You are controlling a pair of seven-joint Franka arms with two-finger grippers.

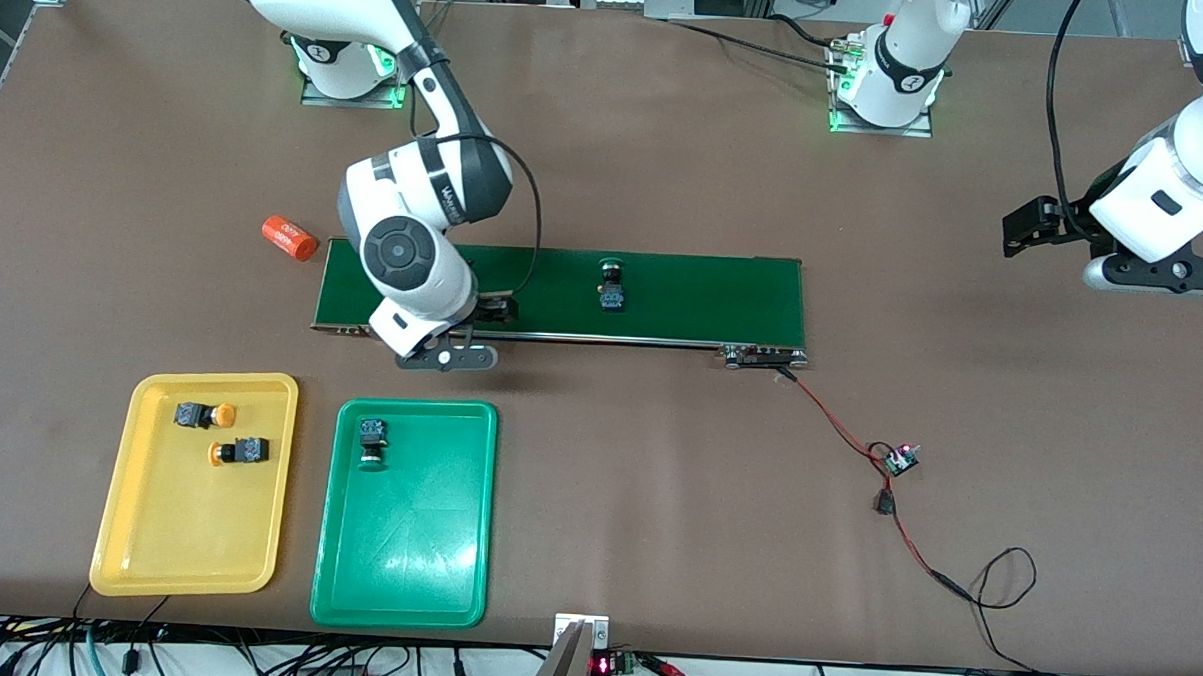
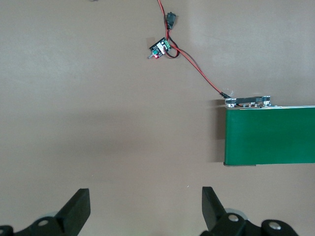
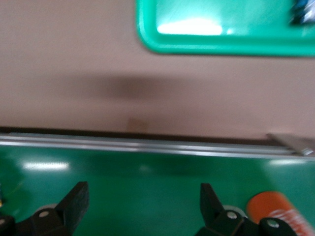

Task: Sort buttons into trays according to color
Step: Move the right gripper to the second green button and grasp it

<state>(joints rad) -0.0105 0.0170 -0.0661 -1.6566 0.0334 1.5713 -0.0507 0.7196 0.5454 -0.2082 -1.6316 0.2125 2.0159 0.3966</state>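
Observation:
Two orange-capped buttons [image 1: 204, 415] [image 1: 238, 451] lie in the yellow tray [image 1: 185, 524]. One green-capped button [image 1: 373, 440] lies in the green tray [image 1: 404, 551], whose edge also shows in the right wrist view [image 3: 221, 42]. Another green-capped button [image 1: 612, 285] sits on the dark green conveyor belt [image 1: 703, 297]. My right gripper [image 3: 142, 196] is open over the belt's end toward the right arm's end of the table, nothing between its fingers. My left gripper [image 2: 146, 201] hangs open over bare table off the belt's other end [image 2: 270, 135] and waits.
An orange cylinder [image 1: 290, 238] lies on the table beside the belt's end near the right gripper. A small circuit board [image 1: 900, 460] with red and black wires runs from the belt's motor end toward the front camera's edge of the table.

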